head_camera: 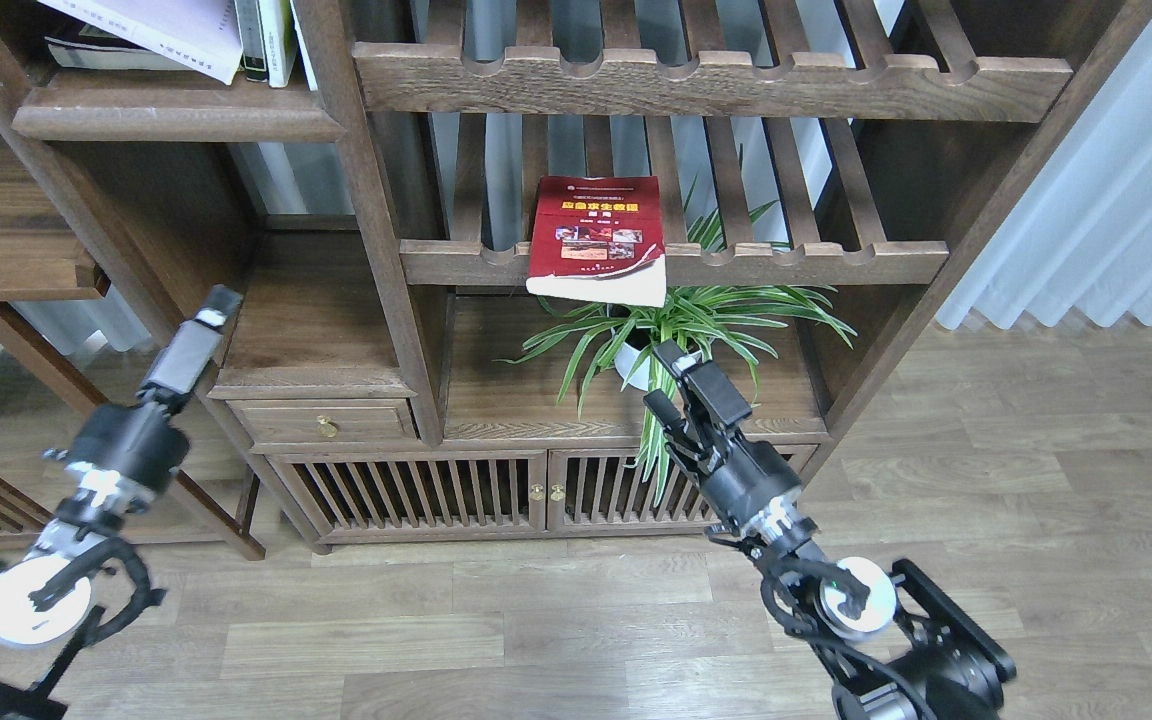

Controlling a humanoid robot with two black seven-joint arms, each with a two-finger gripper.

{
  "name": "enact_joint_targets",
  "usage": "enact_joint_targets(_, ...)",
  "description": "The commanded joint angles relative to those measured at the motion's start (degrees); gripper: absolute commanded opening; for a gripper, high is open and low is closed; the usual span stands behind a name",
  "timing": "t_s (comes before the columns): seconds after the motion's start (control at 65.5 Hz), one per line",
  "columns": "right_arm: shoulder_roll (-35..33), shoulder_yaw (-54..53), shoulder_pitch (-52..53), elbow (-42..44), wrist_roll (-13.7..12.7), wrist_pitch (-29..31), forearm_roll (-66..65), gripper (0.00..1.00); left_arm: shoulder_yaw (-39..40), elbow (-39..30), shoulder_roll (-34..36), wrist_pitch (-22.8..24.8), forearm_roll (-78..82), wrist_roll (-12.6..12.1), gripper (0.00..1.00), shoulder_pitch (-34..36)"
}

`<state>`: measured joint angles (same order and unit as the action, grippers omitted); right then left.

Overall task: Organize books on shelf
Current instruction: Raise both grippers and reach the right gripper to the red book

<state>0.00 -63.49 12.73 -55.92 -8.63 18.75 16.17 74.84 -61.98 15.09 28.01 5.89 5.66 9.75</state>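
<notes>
A red book [596, 240] with a yellow title band lies flat on the middle slatted rack, its near end overhanging the scalloped rail. A pale white-lavender book [161, 30] lies tilted on the solid dark-brown shelf [176, 118] at the top left, over something dark. No maroon cover shows. My right gripper [666, 383] is open and empty, below the red book and in front of the plant. My left gripper [204, 328] stands by the drawer unit's left side; its fingers cannot be told apart.
A potted spider plant [676, 340] stands under the rack, its leaves around my right gripper. Upright books [266, 35] stand on the top-left shelf. A drawer [321, 425] and slatted cabinet doors [536, 490] are below. A white curtain [1116, 200] hangs at the right.
</notes>
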Motion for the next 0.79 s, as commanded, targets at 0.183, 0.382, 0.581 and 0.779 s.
enact_joint_targets(0.183, 0.0, 8.7, 11.0, 5.9, 1.3, -2.7, 0.6, 0.98, 4.8, 0.5, -0.6, 0.0, -0.1, 0.1, 0.99, -6.0)
enact_joint_targets(0.382, 0.0, 16.3, 13.7, 7.0, 1.3, -2.7, 1.1, 0.98, 5.0, 0.5, -0.6, 0.0, -0.1, 0.0, 0.99, -5.9)
enact_joint_targets(0.581, 0.0, 19.5, 18.3, 12.9, 1.3, -4.0, 1.9, 0.98, 5.8, 0.5, -0.2, 0.0, -0.1, 0.0, 0.99, -5.8)
enact_joint_targets(0.779, 0.0, 19.3, 24.8, 13.9, 3.1, -12.3, 7.6, 0.98, 6.2, 0.5, -0.2, 0.0, -0.1, 0.0, 0.99, -5.7)
